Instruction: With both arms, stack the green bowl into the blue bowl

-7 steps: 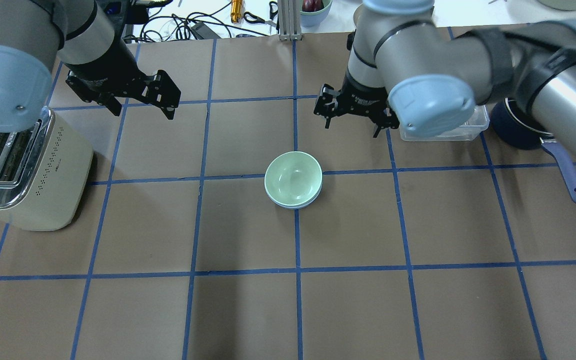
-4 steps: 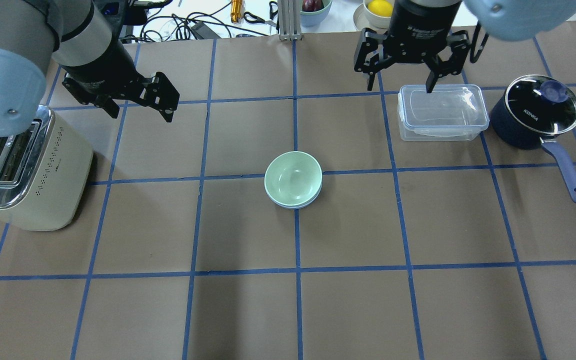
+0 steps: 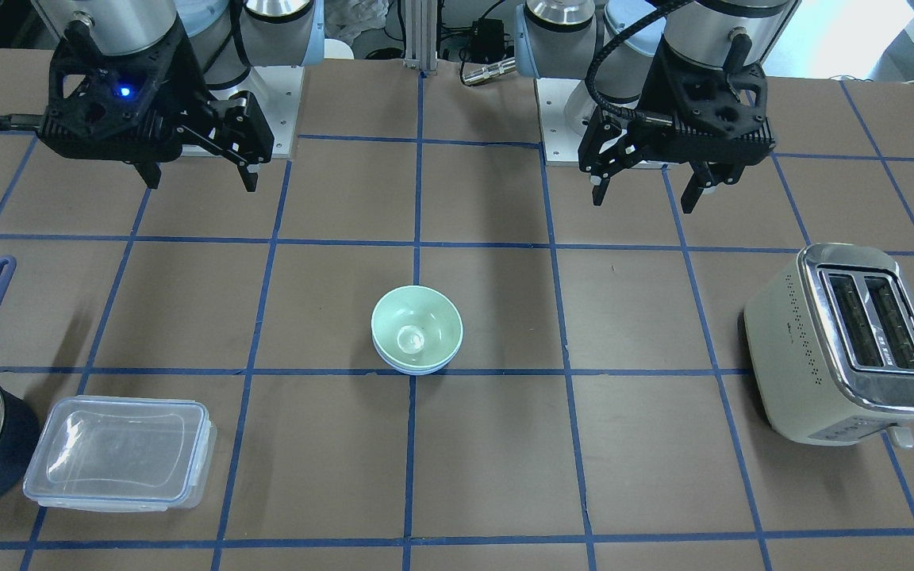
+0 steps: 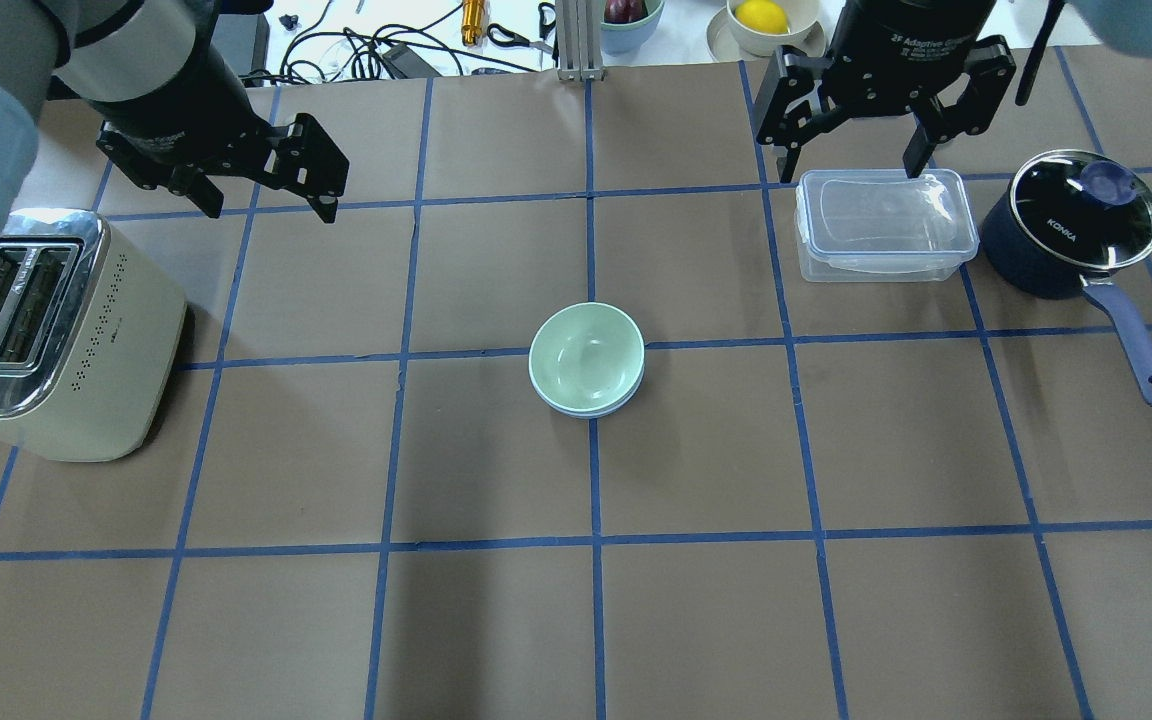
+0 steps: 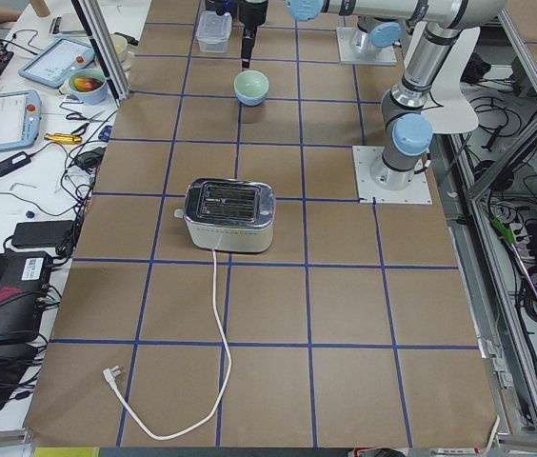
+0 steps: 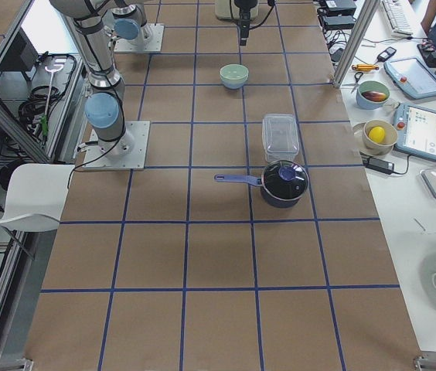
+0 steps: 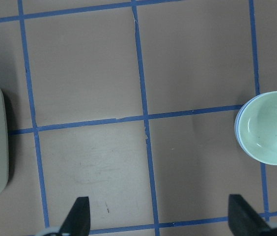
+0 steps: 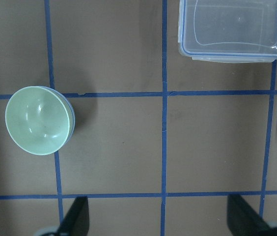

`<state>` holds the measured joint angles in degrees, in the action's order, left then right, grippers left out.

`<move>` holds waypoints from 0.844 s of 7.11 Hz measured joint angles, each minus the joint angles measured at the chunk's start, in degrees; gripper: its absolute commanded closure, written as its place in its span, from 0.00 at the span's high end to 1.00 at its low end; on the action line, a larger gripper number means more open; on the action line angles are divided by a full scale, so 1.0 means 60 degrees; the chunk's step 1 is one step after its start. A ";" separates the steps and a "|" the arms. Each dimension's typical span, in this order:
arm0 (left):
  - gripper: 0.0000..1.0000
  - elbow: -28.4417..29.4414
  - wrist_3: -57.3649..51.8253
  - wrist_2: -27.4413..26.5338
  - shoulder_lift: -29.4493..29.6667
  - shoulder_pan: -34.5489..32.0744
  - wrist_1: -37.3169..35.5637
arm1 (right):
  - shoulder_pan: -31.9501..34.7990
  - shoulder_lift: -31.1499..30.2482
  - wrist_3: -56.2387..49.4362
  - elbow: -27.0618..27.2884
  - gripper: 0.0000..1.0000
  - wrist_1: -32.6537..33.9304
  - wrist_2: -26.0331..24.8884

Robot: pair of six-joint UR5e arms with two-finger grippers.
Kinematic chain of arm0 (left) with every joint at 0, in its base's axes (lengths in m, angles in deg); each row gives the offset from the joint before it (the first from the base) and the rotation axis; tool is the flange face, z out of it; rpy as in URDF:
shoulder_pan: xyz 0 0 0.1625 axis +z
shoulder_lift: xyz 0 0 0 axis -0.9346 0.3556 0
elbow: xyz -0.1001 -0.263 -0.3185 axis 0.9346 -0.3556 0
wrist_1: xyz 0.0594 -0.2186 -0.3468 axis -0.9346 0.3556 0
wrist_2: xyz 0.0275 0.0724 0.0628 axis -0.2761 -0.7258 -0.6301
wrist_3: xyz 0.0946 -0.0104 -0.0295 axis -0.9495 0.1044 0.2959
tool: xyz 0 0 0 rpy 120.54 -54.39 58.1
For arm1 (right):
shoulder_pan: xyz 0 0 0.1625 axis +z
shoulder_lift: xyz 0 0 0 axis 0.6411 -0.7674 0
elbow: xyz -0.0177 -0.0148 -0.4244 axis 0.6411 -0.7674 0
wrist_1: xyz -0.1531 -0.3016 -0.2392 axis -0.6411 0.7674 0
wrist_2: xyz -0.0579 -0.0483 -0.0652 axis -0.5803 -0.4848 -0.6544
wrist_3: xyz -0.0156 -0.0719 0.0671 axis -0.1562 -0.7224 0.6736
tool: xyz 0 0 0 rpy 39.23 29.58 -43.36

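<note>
The green bowl (image 4: pixel 586 355) sits nested inside the blue bowl (image 4: pixel 592 412) at the middle of the table; only a thin blue rim shows beneath it. The stack also shows in the front view, the green bowl (image 3: pixel 417 323) over the blue bowl (image 3: pixel 416 369). My left gripper (image 4: pixel 266 210) is open and empty, raised over the far left of the table beyond the toaster. My right gripper (image 4: pixel 851 172) is open and empty, raised at the far right over the back edge of the clear container. Both are well apart from the bowls.
A cream toaster (image 4: pixel 56 330) stands at the left edge. A clear lidded container (image 4: pixel 881 225) and a dark blue saucepan (image 4: pixel 1076 225) with a glass lid stand at the far right. Cables, tools and bowls of fruit lie beyond the table's far edge.
My right arm has swung away from the table's middle to the far right, above the container. My left gripper has drawn back slightly to the left. The nested bowls have not moved.
</note>
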<state>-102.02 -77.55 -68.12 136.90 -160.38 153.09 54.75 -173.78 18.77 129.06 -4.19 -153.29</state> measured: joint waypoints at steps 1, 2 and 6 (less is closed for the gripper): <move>1.00 0.0055 -0.0018 0.0017 -0.0094 0.0001 0.0100 | -0.0021 -0.0304 -0.0078 0.0416 1.00 0.0254 -0.0029; 1.00 0.0084 -0.0029 0.0020 -0.0134 0.0039 0.0149 | -0.0043 -0.0437 -0.0060 0.0581 1.00 0.0464 -0.0044; 1.00 0.0006 0.0048 -0.0480 0.0171 0.0691 -0.0411 | -0.0071 -0.0274 -0.0026 0.0520 1.00 0.0563 -0.0002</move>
<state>-101.99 -77.26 -71.00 137.93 -156.23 150.63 54.32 -175.42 18.61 132.18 -0.82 -153.30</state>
